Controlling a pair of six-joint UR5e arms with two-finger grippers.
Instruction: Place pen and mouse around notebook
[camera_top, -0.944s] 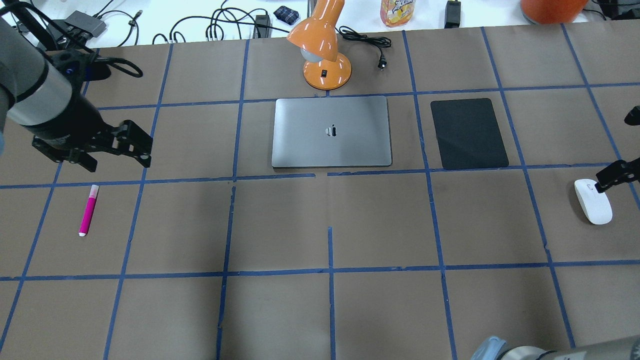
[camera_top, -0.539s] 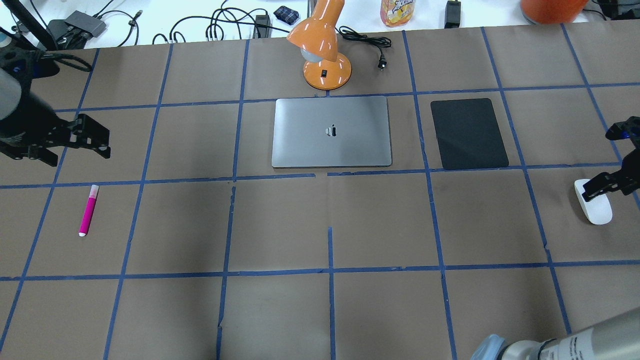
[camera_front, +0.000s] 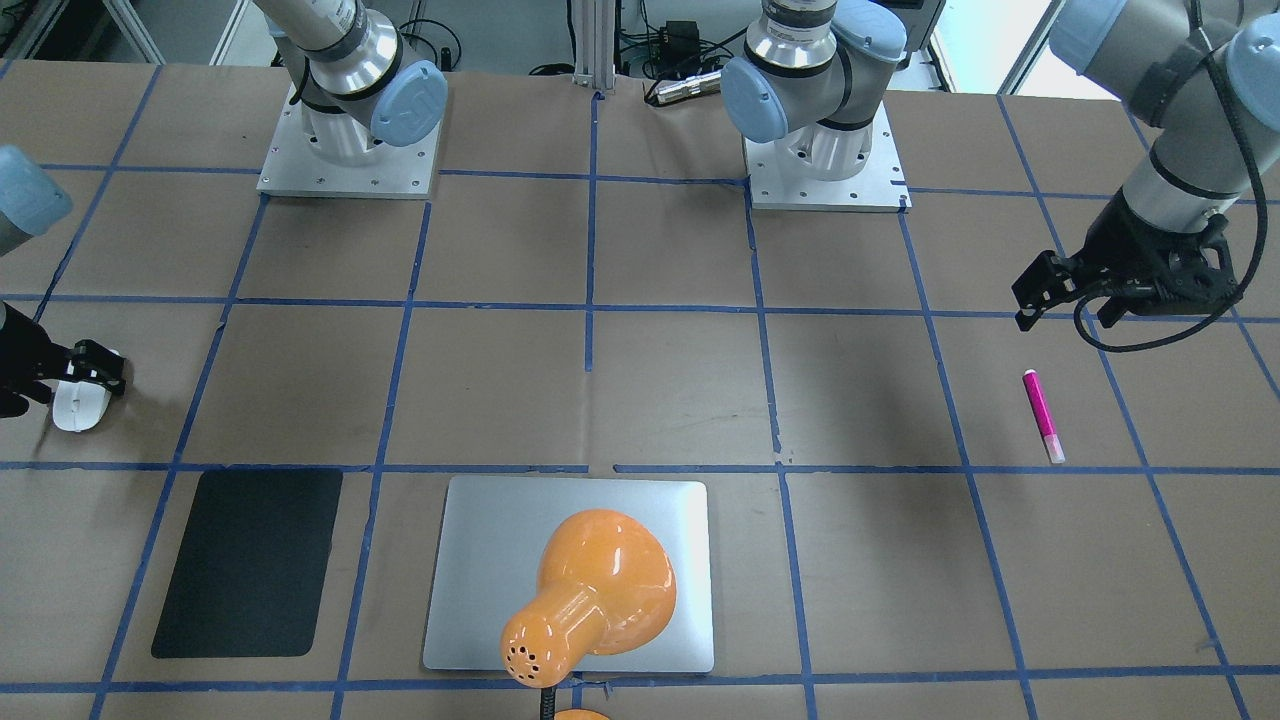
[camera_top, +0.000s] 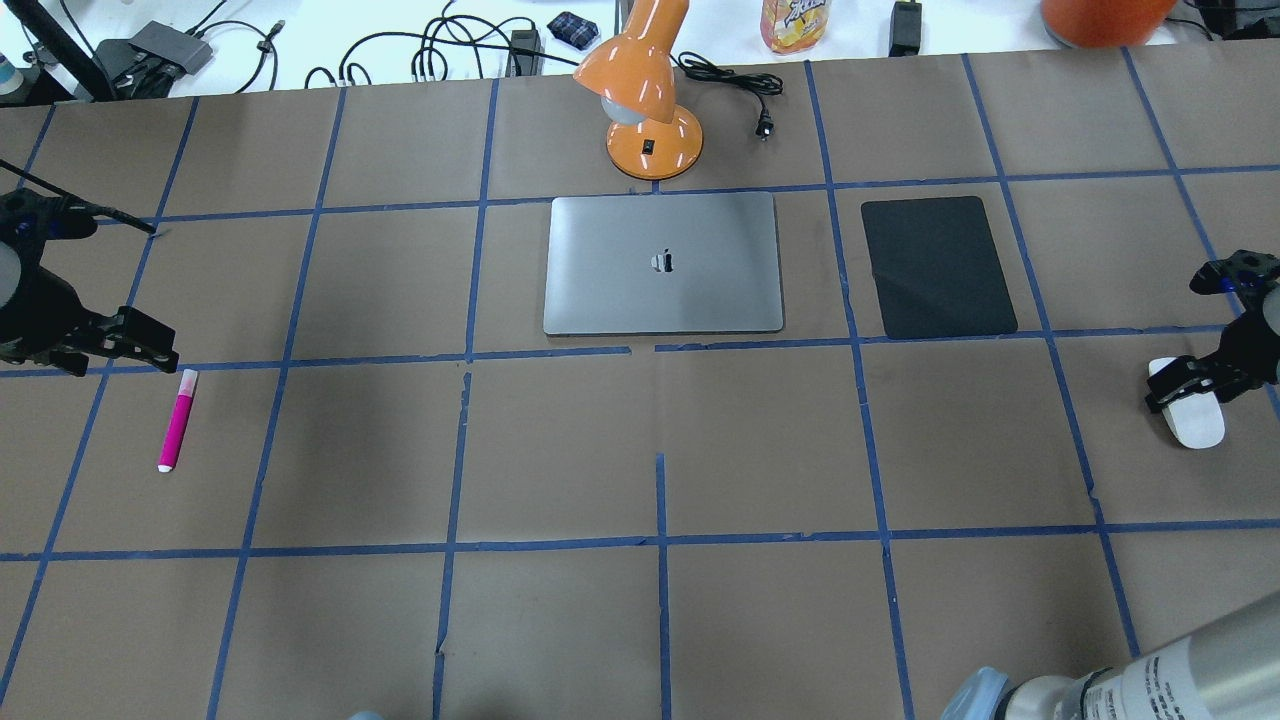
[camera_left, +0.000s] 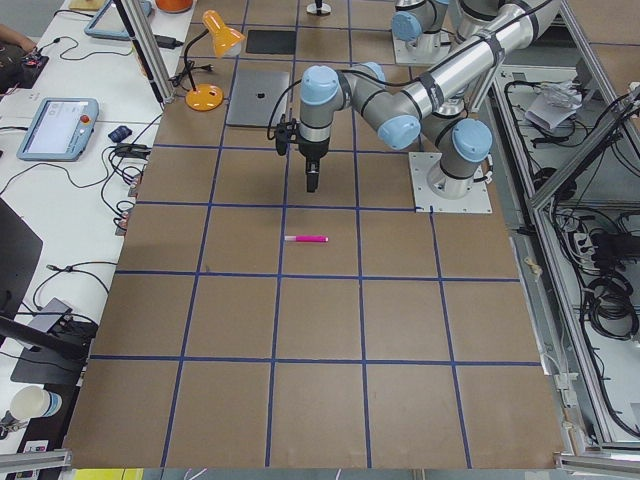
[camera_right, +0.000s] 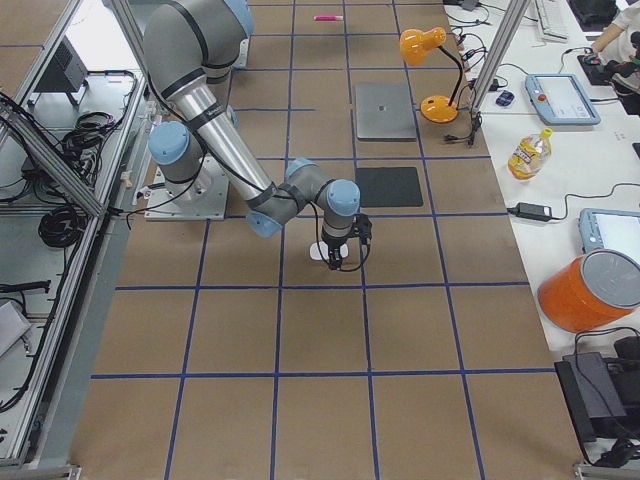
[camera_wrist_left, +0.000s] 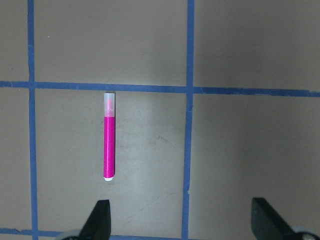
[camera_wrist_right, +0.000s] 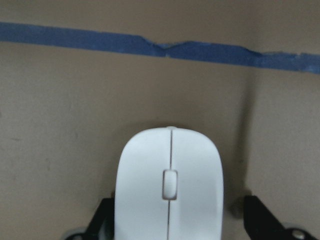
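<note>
The magenta pen (camera_top: 177, 420) lies on the brown table at the left, well away from the silver notebook (camera_top: 663, 262) at centre back. My left gripper (camera_top: 150, 345) hovers open just beyond the pen's pale-capped end. In the left wrist view, the pen (camera_wrist_left: 109, 142) lies ahead of the gripper (camera_wrist_left: 182, 217), not between its fingers. The white mouse (camera_top: 1195, 425) sits at the far right. My right gripper (camera_top: 1182, 385) is open low over it. In the right wrist view, the mouse (camera_wrist_right: 169, 190) lies between the fingers (camera_wrist_right: 104, 219), which are not clamped on it.
An orange desk lamp (camera_top: 645, 110) stands just behind the notebook, its cord trailing right. A black mat (camera_top: 937, 265) lies to the right of the notebook. Cables, adapters and a bottle (camera_top: 795, 22) line the white far edge. The arm bases (camera_front: 820, 150) stand at the near side.
My left gripper has swung left and toward the near side, ending just beyond the pen's capped end. My right gripper has come down over the mouse's far end.
</note>
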